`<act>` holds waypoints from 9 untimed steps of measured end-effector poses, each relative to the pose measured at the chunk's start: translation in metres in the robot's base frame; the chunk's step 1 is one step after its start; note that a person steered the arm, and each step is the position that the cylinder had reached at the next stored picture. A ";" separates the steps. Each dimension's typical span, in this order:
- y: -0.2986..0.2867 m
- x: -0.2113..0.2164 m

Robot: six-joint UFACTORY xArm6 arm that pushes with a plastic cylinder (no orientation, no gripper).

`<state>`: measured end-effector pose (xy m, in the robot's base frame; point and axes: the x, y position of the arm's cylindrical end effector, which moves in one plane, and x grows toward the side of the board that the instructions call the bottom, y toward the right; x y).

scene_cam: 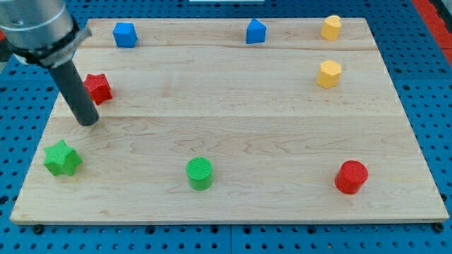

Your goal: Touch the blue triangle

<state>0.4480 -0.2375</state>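
A: Where's my tip [87, 121]?

B: Left side of the frame, down on the wooden board [226, 134]. Rod runs from it up and left to the arm housing in the upper left corner.

A: Closest block?

B: Red star [98, 87], just up and right of the tip, right beside the rod. Can't tell whether the rod touches it. Green star [62, 158] is below and a bit left of the tip, apart from it.

A: And the target?

B: Blue triangle [256, 31] sits at the top edge, slightly right of centre. Well apart from the tip, a good part of the board's width between them.

A: There's another blue one, right?

B: Yes, blue cube [124, 34] at upper left, near the top edge, above and right of the red star.

A: Rest of the board?

B: Two yellow blocks at upper right: a heart on the top edge, a hexagonal one just below it. Green cylinder [200, 173] at bottom centre. Red cylinder [351, 176] at lower right. All separate, none touching another.

A: End effector state?

B: Plain rod, nothing to open or close. Holds nothing; the tip end itself is clear of every block.
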 end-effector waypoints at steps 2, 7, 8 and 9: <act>-0.027 0.072; 0.047 -0.020; 0.113 -0.026; 0.154 -0.032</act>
<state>0.4163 -0.0832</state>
